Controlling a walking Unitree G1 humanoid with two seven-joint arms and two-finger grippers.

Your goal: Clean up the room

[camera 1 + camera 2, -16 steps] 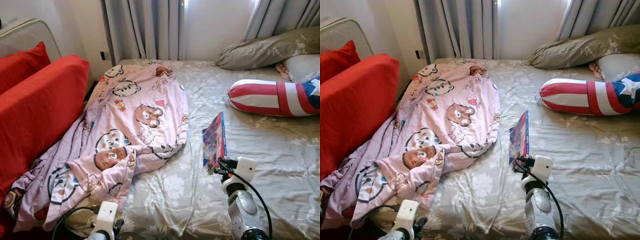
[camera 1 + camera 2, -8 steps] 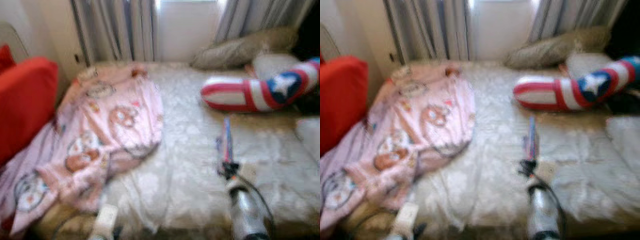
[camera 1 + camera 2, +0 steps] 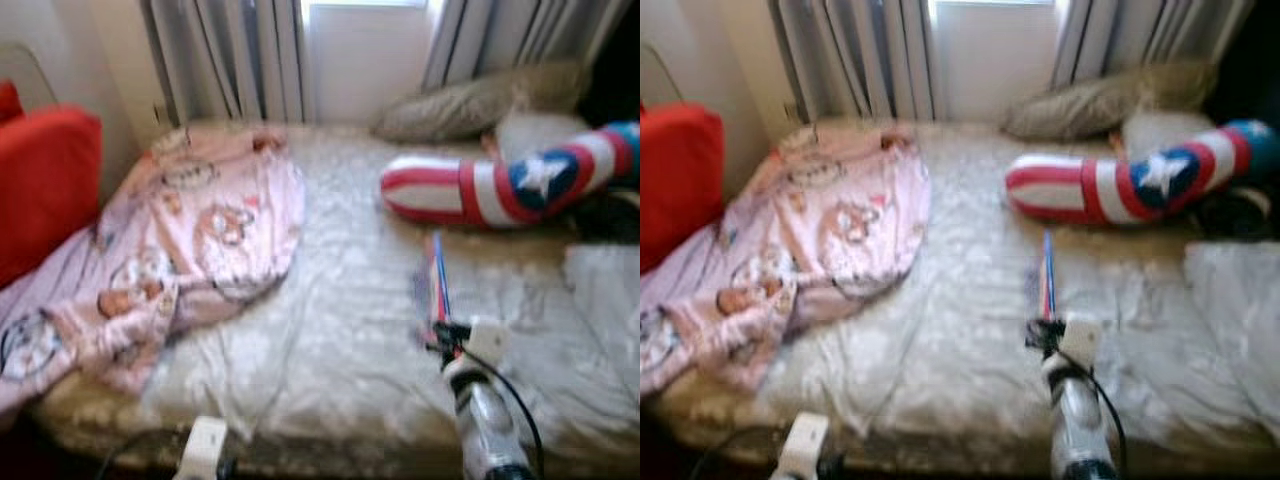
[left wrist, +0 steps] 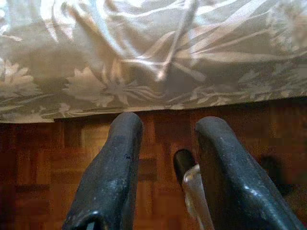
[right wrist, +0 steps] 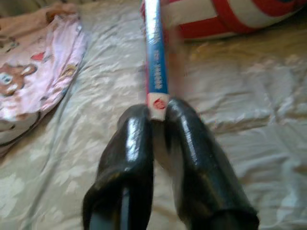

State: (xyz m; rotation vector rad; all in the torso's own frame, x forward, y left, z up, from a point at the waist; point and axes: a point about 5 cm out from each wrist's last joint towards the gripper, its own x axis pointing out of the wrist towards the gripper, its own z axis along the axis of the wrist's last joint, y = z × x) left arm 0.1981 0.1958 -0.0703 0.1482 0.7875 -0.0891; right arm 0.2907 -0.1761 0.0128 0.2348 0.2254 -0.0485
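A thin book [image 3: 437, 280] with a blue and red spine stands on edge above the grey floral bed sheet [image 3: 330, 330], near the bed's front right. My right gripper [image 3: 440, 335] is shut on the book's [image 5: 155, 57] lower end, with both black fingers [image 5: 129, 139] pressed against it. A crumpled pink cartoon blanket [image 3: 190, 230] covers the bed's left side. My left gripper [image 4: 165, 127] hangs open below the bed's front edge, over a wooden floor [image 4: 48, 158], with nothing held.
A red, white and blue star cushion [image 3: 490, 185] lies at the back right, with an olive pillow [image 3: 470, 100] behind it. A red cushion [image 3: 40, 180] rises at the left. Pale bedding [image 3: 605, 290] lies at the right edge. Curtains [image 3: 230, 50] hang behind the bed.
The whole picture has shifted and blurred, so the camera has moved. The book in my right gripper showed its cover before and now shows edge-on.
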